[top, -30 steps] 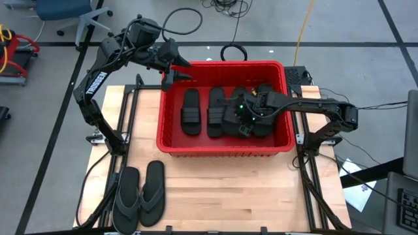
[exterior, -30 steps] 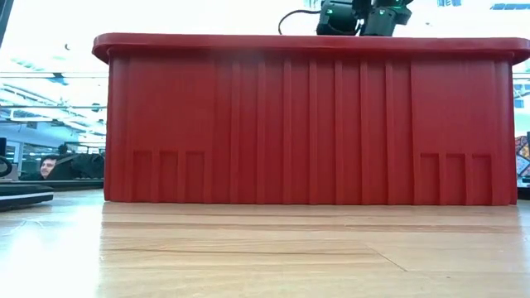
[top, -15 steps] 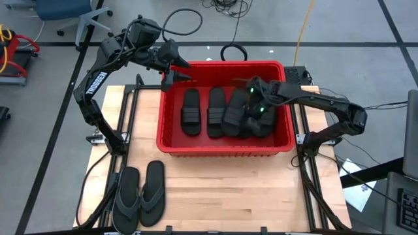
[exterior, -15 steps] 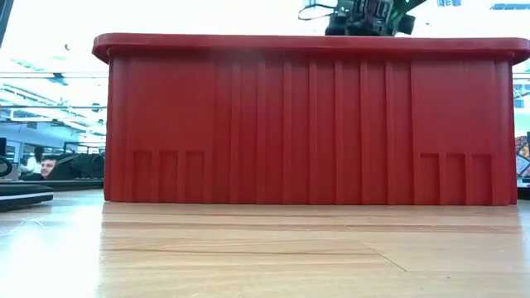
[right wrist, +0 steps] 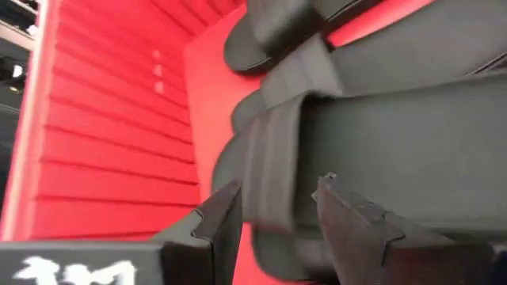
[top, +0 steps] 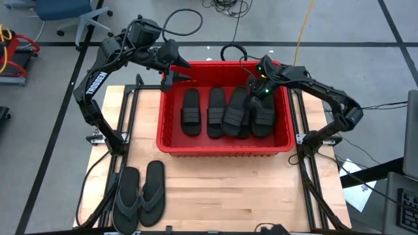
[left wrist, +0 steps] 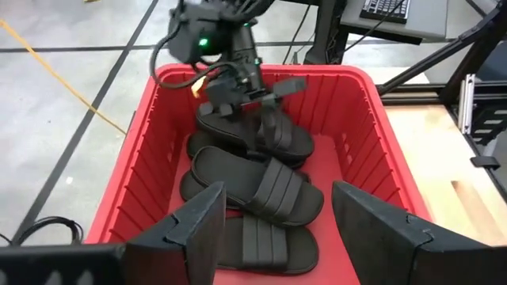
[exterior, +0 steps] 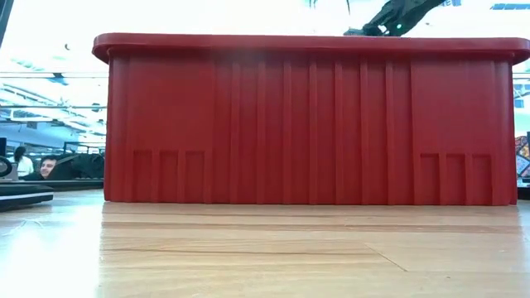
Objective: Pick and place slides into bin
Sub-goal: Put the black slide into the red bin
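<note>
The red bin (top: 224,145) sits at the far side of the wooden table (top: 248,196), and the black band-strap slides (top: 225,112) lie side by side inside it, some overlapping toward the right end. The right gripper (top: 257,86) hangs over the bin's far right corner, above that pile, jaws slightly spread and holding nothing. The left gripper (top: 171,79) hovers over the bin's far left corner, jaws wide apart and empty. 2 grey flip-flops (top: 140,194) lie together on the table's near left, well apart from the bin. From table height, the bin's ribbed front wall (exterior: 306,124) hides everything inside.
</note>
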`<state>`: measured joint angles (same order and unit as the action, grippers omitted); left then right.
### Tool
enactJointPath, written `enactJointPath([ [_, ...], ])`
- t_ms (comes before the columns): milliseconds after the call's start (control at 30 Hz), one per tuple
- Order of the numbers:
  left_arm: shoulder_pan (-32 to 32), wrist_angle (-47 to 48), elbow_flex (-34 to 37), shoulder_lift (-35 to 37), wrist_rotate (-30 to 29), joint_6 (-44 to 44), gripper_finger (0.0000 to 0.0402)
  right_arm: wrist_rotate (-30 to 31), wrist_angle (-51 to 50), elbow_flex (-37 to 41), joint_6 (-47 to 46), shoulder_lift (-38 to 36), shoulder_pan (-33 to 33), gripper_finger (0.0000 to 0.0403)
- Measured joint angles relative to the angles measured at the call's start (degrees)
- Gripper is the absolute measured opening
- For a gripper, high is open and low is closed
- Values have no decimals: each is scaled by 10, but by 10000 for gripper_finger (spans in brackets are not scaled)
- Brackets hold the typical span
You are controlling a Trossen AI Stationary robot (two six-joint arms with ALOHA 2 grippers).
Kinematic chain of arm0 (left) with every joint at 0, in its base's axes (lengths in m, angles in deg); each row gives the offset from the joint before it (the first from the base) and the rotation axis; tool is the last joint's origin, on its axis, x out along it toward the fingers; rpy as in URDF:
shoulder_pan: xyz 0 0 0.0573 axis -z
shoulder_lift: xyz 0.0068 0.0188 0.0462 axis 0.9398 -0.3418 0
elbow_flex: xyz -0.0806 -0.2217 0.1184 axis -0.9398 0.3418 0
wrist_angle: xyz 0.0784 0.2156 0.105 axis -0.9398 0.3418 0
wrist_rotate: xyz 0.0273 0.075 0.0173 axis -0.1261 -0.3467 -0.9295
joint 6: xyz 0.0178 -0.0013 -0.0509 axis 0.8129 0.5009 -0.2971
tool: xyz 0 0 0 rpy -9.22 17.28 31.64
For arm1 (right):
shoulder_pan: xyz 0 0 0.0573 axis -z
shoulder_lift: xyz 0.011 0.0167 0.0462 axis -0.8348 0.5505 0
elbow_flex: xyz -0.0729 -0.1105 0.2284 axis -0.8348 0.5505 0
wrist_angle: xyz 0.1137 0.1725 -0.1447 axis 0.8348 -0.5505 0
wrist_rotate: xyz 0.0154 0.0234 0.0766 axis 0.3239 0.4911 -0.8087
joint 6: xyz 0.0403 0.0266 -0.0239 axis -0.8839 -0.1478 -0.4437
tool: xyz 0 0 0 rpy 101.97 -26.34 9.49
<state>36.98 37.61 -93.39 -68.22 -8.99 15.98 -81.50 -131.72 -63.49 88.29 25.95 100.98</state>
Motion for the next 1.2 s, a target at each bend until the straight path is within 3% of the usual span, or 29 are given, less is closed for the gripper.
enactJointPath([
  [233,0,-1,0,0,-4,19,228,29,-19,-12,57,63,-2,157],
  [467,0,0,0,0,-19,19,228,11,-40,-12,84,99,-20,157],
  [867,0,4,0,0,-20,19,228,-3,-48,-38,78,100,4,157],
  [1033,0,5,0,0,-20,18,228,-60,-70,-67,77,99,6,157],
  [1200,0,10,0,0,-20,18,228,3,-109,-65,101,105,-32,158],
])
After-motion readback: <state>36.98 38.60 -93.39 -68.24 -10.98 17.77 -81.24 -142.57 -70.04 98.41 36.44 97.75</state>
